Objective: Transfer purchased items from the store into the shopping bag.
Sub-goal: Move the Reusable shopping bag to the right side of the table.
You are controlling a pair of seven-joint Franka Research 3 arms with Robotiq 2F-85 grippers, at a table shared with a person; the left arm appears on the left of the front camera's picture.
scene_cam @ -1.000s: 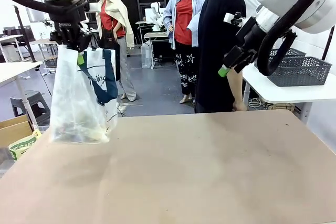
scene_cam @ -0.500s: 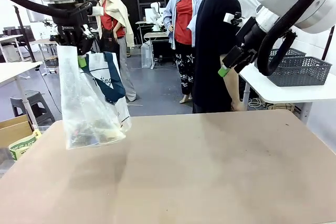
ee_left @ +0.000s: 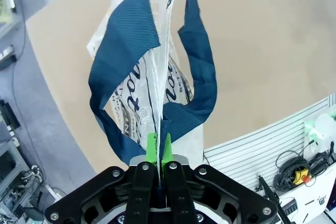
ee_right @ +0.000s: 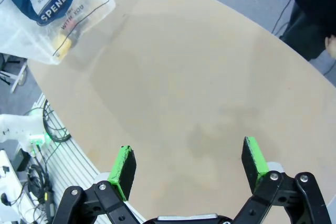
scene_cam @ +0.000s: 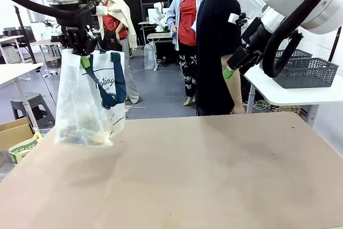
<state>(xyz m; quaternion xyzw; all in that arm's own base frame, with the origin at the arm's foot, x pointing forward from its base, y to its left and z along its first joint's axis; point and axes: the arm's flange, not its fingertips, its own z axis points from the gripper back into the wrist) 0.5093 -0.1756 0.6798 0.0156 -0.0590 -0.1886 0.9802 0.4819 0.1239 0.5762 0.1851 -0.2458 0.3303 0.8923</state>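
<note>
Front view: shopping bag [scene_cam: 88, 100] hangs long axis vertical, top edge clamped in left gripper [scene_cam: 81, 52]. Right wrist view reveals a yellowish item [ee_right: 63, 45] inside; right gripper [ee_right: 189, 163] spread apart.

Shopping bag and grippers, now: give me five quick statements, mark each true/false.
1. The left gripper is shut on the shopping bag's top edge. True.
2. The bag rests flat on the table. False: it hangs lifted above the table's left edge.
3. The right gripper holds an item. False: its jaws stand open and empty.
4. A yellowish item shows through the bag's wall. True.
5. The bag's handles are red. False: navy blue.
</note>
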